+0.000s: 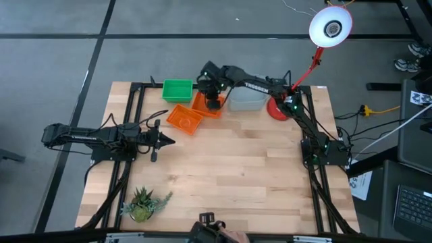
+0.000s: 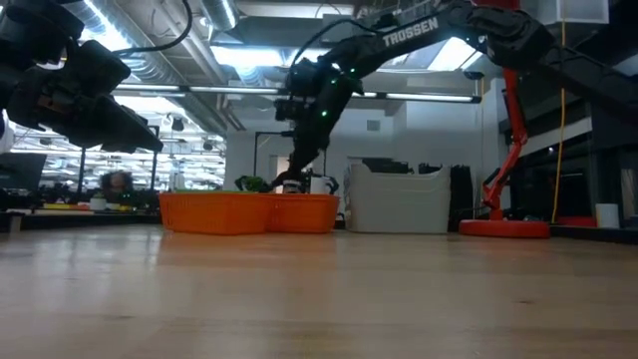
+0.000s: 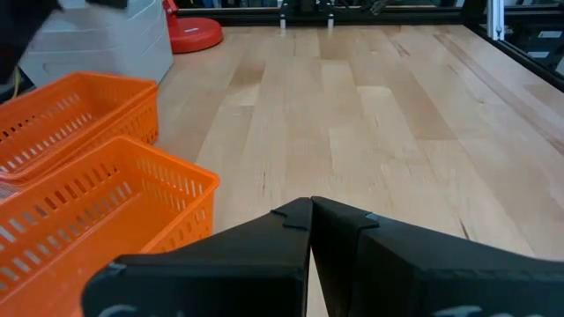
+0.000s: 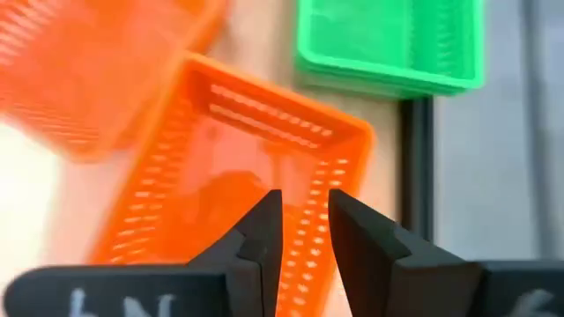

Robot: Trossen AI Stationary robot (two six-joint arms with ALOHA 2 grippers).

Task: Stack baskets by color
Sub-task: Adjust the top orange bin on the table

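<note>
Two orange baskets stand at the table's far middle. One orange basket [image 1: 185, 119] lies free on its bottom. My right gripper [image 1: 213, 102] is part open above the other orange basket [image 1: 204, 106], reaching in from the right. A green basket [image 1: 177, 90] stands just left of it at the far edge, and a grey-white basket [image 1: 246, 100] stands just right. My left gripper [image 1: 166, 141] hovers shut over the left half of the table, touching nothing. My right gripper is above the orange basket's slatted side wall [image 4: 310, 231] on the side toward the table's far edge. Both fingers are above the basket. The fingers slant down from above and from the right. In the low view the basket's bottom [image 2: 304, 227] looks level with the table.
A red lamp base [image 1: 277, 108] stands right of the grey-white basket, its white head [image 1: 331, 27] beyond the far edge. A small potted plant [image 1: 143, 202] sits near the front left corner. Bare wood fills the table's middle and near side.
</note>
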